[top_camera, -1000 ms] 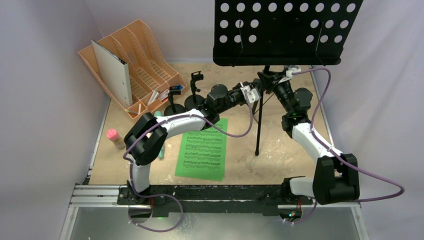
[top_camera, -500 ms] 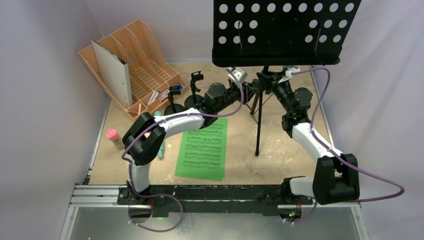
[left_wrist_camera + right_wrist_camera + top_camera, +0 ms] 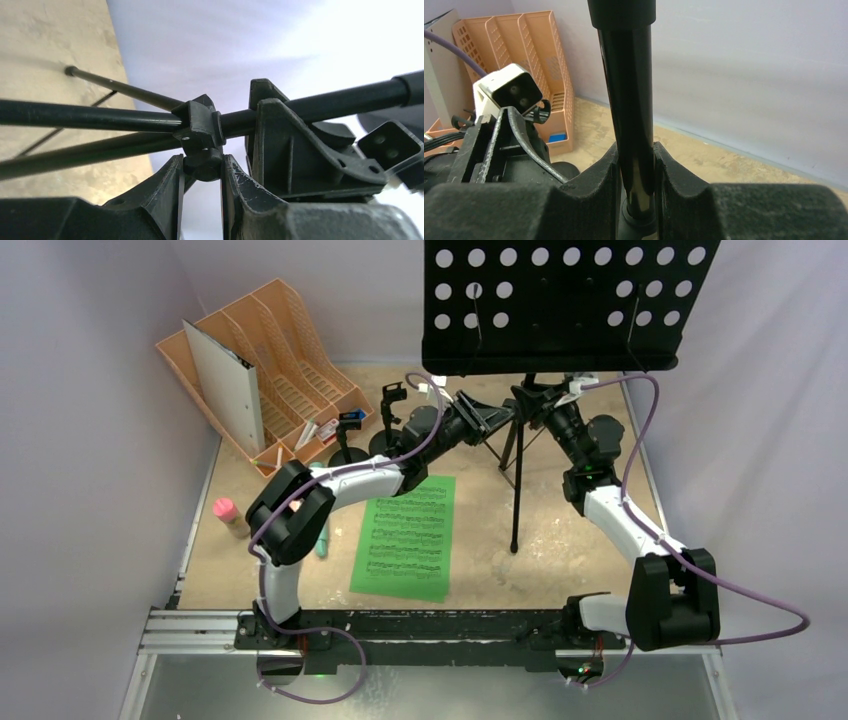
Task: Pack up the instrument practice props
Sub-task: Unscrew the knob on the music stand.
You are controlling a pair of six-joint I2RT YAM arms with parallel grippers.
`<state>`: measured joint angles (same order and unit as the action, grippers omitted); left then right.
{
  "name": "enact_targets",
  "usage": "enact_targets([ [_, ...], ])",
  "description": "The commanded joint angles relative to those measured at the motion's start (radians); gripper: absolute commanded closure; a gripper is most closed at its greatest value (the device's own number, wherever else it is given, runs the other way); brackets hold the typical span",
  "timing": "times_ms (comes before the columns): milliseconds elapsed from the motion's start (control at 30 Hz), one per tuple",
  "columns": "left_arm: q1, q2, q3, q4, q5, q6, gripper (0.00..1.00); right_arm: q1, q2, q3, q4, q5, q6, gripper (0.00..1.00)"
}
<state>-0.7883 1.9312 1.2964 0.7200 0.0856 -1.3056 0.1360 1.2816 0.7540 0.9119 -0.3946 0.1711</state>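
Tripod (image 3: 516, 490): right gripper (image 3: 635, 167) clamps its pole (image 3: 630, 100), left gripper (image 3: 201, 172) pinches hub (image 3: 199, 131).

Pale lilac walls (image 3: 90, 440) enclose a sandy, mottled tabletop (image 3: 560, 540) under soft, even light.

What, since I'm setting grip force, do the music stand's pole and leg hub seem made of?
Pole: probably painted or coated metal tube, glossy black; long straight highlights run down it. Leg hub: likely moulded plastic, matte black; chunky moulded edges and a small screw show.
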Motion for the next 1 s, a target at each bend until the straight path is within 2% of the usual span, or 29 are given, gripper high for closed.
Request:
enact_targets([
  [0, 0.001, -0.001, 0.006, 0.054, 0.022, -0.302, 0.96, 0.006, -0.027, 0.034, -0.011, -0.026, 0.027, 0.98],
  [67, 0.001, -0.020, 0.003, 0.059, 0.014, -0.274, 0.85, 0.007, -0.028, 0.036, -0.011, -0.024, 0.025, 0.98],
  [167, 0.007, -0.059, -0.013, 0.043, -0.014, -0.146, 0.66, 0.007, -0.028, 0.036, -0.013, -0.021, 0.022, 0.98],
  [300, 0.013, -0.110, -0.039, 0.057, -0.014, 0.165, 0.58, 0.007, -0.029, 0.033, -0.014, -0.014, 0.016, 0.98],
  [400, 0.017, -0.163, -0.085, 0.109, -0.019, 0.423, 0.46, 0.007, -0.027, 0.034, -0.014, -0.015, 0.018, 0.98],
  [500, 0.017, -0.206, -0.147, 0.197, 0.024, 0.695, 0.45, 0.007, -0.028, 0.032, -0.014, -0.014, 0.016, 0.98],
  [667, 0.015, -0.214, -0.240, 0.316, 0.200, 1.181, 0.44, 0.007, -0.031, 0.030, -0.016, -0.017, 0.016, 0.97],
  [800, 0.013, -0.213, -0.202, 0.177, 0.299, 1.532, 0.44, 0.007, -0.033, 0.030, -0.017, -0.023, 0.015, 0.98],
  [967, -0.005, -0.205, -0.159, 0.070, 0.309, 1.892, 0.44, 0.007, -0.031, 0.035, -0.015, -0.027, 0.015, 0.98],
])
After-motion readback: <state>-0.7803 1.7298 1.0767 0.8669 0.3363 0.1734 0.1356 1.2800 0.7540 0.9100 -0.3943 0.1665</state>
